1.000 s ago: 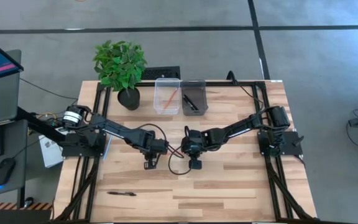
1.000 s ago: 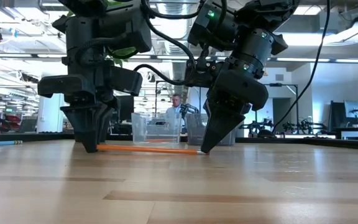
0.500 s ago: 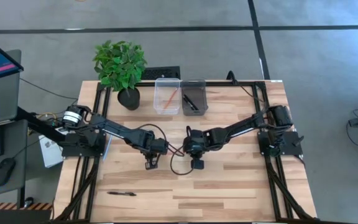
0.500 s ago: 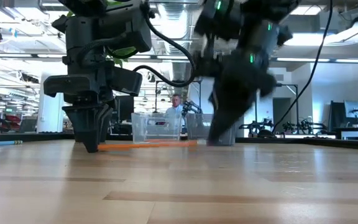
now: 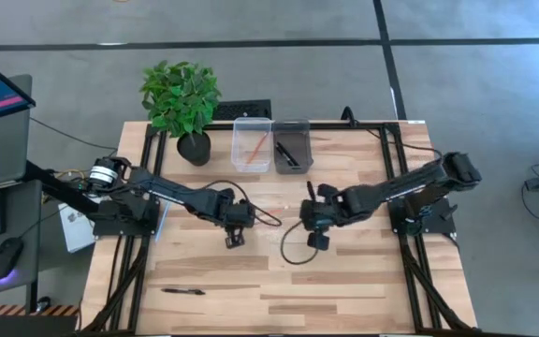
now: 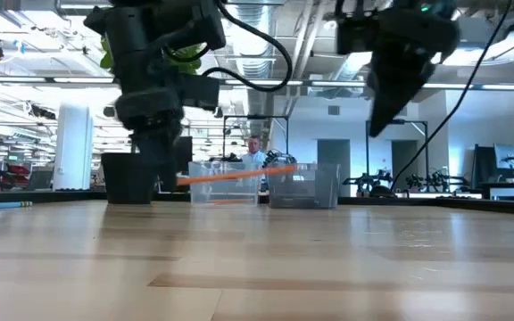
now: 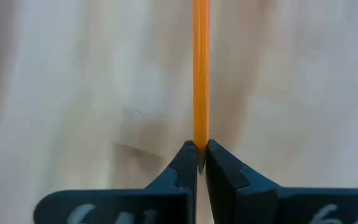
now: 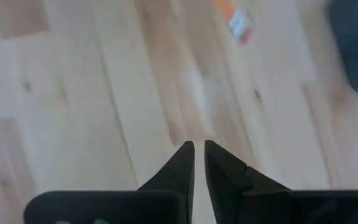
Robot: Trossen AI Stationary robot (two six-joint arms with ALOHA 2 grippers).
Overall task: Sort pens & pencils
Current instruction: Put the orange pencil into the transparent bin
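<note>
My left hand (image 5: 235,236) is clamped on one end of an orange pencil (image 6: 236,176), near the middle of the counter (image 5: 363,281). In the left wrist view the pencil (image 7: 201,74) runs straight out from between my pinched fingertips (image 7: 188,163). From the low view it hangs roughly level, lifted clear of the wood, in front of the two bins.

My right hand (image 5: 313,239) is at about three o'clock from the left one, apart from it, raised off the counter and holding nothing; its fingers (image 8: 185,163) stand nearly together with only a thin gap.

At twelve o'clock from both hands, by the counter's far edge, the clear bin (image 5: 252,144) has a pencil in it and the darker bin (image 5: 292,146) just beside it holds a black pen. Another black pen (image 5: 183,291) lies on the counter at about seven o'clock from my left hand, well apart. A potted plant (image 5: 182,101) stands at eleven o'clock.
</note>
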